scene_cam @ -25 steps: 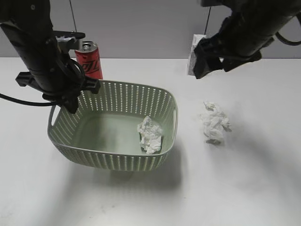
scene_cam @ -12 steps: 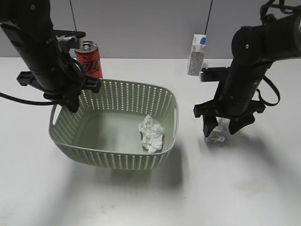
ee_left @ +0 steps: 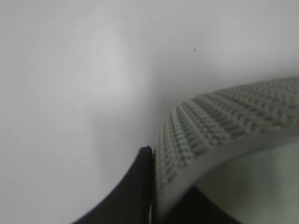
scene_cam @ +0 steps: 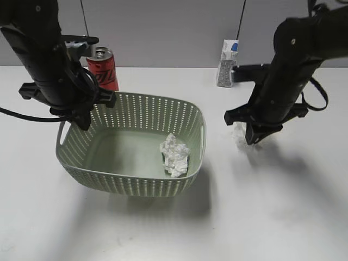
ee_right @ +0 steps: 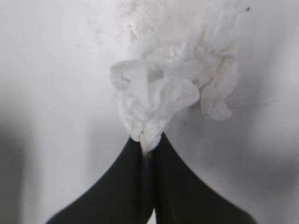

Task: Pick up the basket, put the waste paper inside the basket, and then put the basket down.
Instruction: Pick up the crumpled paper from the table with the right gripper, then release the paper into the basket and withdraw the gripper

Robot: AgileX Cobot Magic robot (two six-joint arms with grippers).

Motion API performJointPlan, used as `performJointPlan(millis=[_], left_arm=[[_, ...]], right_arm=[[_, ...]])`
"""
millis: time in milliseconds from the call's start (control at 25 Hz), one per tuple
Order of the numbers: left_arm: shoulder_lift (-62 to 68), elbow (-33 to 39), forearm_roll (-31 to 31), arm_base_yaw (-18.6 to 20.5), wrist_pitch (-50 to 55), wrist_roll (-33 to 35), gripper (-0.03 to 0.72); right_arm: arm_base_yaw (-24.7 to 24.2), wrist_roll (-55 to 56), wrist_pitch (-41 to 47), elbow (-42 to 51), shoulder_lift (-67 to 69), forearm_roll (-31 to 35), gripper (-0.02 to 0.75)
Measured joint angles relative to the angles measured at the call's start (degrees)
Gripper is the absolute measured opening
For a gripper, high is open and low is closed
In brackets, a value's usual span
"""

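The pale green basket (scene_cam: 136, 185) hangs tilted above the table, held at its back left rim by my left gripper (scene_cam: 81, 117), which is shut on the rim; the slotted wall (ee_left: 210, 121) shows at the lower right of the left wrist view beside two black fingers (ee_left: 145, 154). One white paper wad (scene_cam: 174, 155) lies inside the basket. My right gripper (scene_cam: 251, 136) is shut on a second crumpled white paper wad (scene_cam: 238, 132), right of the basket and just above the table. In the right wrist view the wad (ee_right: 173, 88) hangs from the closed fingertips (ee_right: 148, 142).
A red drink can (scene_cam: 103, 68) stands behind the basket at the back left. A small white-and-blue carton (scene_cam: 227, 62) stands upright at the back, behind my right arm. The table (scene_cam: 272, 217) is white.
My right arm came down onto the wad on the table, closed on it and has lifted it slightly. The basket and left arm have stayed put.
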Motion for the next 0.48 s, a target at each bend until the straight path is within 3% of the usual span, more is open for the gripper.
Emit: performJointPlan(millis=[200, 480], left_arm=[[0.0, 0.0, 0.0, 0.0, 0.0, 0.0, 0.0], [0.0, 0.0, 0.0, 0.0, 0.1, 0.0, 0.0]], right_arm=[[3.1, -5.1, -0.6, 0.0, -12.4, 5.6, 0.013], [13.9, -14.8, -10.1, 0.0, -20.0, 16.1, 0.012]])
